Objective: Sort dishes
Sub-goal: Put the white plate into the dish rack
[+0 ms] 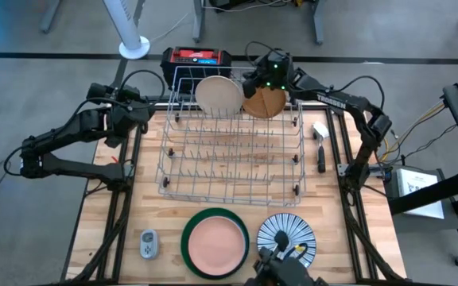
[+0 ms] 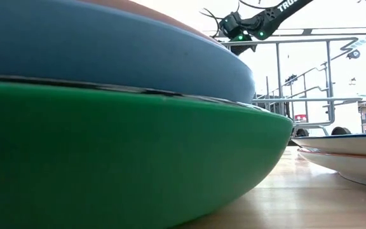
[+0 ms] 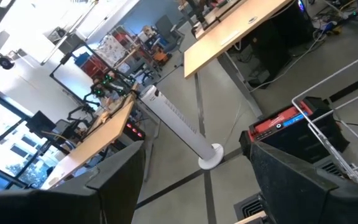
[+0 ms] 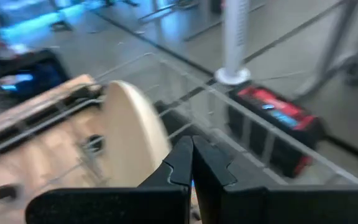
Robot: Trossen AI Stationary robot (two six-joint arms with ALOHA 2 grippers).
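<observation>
- Cream plate point(image 1: 219, 94): standing on edge in the rack's far row.
- Tan plate point(image 1: 265, 102): on edge, just beside the cream plate.
- Pink plate point(image 1: 215, 243): lying flat inside the green plate point(image 1: 188, 246), near table edge.
- Striped plate point(image 1: 286, 237): blue-white, flat, beside the green plate.

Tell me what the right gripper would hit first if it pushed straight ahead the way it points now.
Probably the silver wire rack's far wall: the shut right gripper points past the edge of the upright cream round plate toward those wires, with a red-topped black box beyond. Depth is unclear.
</observation>
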